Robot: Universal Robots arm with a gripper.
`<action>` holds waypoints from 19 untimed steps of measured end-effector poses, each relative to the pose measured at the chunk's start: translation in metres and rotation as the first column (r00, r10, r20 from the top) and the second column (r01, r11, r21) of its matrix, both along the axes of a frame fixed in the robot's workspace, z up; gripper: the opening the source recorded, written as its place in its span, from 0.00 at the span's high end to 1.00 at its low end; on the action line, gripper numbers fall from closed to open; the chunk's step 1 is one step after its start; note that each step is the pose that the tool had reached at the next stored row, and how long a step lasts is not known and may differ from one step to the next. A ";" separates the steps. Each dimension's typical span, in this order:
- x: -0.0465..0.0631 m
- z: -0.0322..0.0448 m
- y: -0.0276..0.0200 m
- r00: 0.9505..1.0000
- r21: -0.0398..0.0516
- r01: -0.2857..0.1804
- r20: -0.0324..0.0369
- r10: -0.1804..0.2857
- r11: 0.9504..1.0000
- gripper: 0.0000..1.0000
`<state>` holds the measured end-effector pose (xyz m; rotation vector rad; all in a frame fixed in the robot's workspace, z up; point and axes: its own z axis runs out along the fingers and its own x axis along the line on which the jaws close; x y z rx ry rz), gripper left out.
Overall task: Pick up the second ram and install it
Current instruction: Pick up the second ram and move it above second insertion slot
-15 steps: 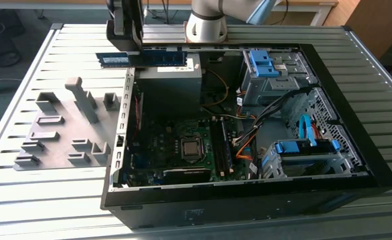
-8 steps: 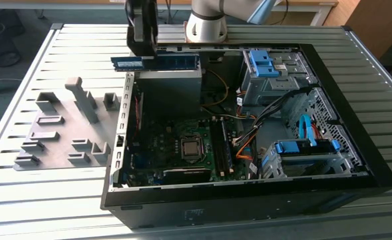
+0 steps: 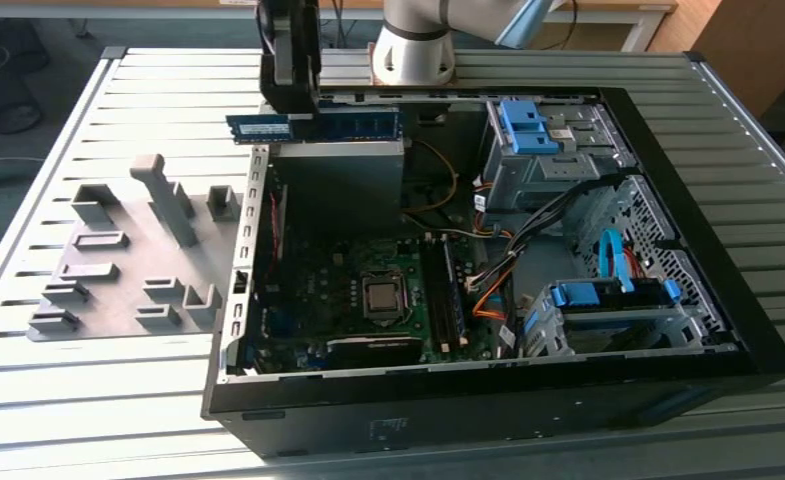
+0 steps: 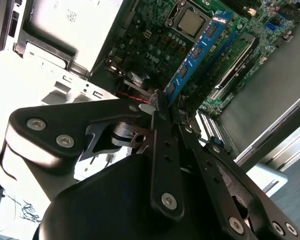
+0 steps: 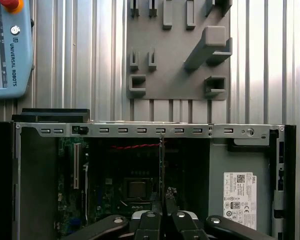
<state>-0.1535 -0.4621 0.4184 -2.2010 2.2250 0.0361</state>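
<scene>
Bare satin-metal ribbed table (image 3: 45, 400); matt grey plastic fixture plate (image 3: 105, 270); glossy blue circuit-board second ram (image 3: 359, 125); smooth black gripper (image 4: 160, 102) with bright metal screws.

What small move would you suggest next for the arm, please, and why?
Probably ease the second ram across toward the memory slots, staying high. The gripper grips it above the case rim, off to one side of the slots, so lowering now would likely miss them.
</scene>
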 end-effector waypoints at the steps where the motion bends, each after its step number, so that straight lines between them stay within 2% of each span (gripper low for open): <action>1: 0.000 0.0000 0.0000 1.000 0.000 0.000 0.000 0.000 1.000 0.86; 4: 0.002 -0.0001 0.0001 1.000 0.000 0.000 0.000 0.000 1.000 0.86; 19: 0.041 -0.0020 0.0001 1.000 0.000 0.000 0.000 0.000 1.000 0.86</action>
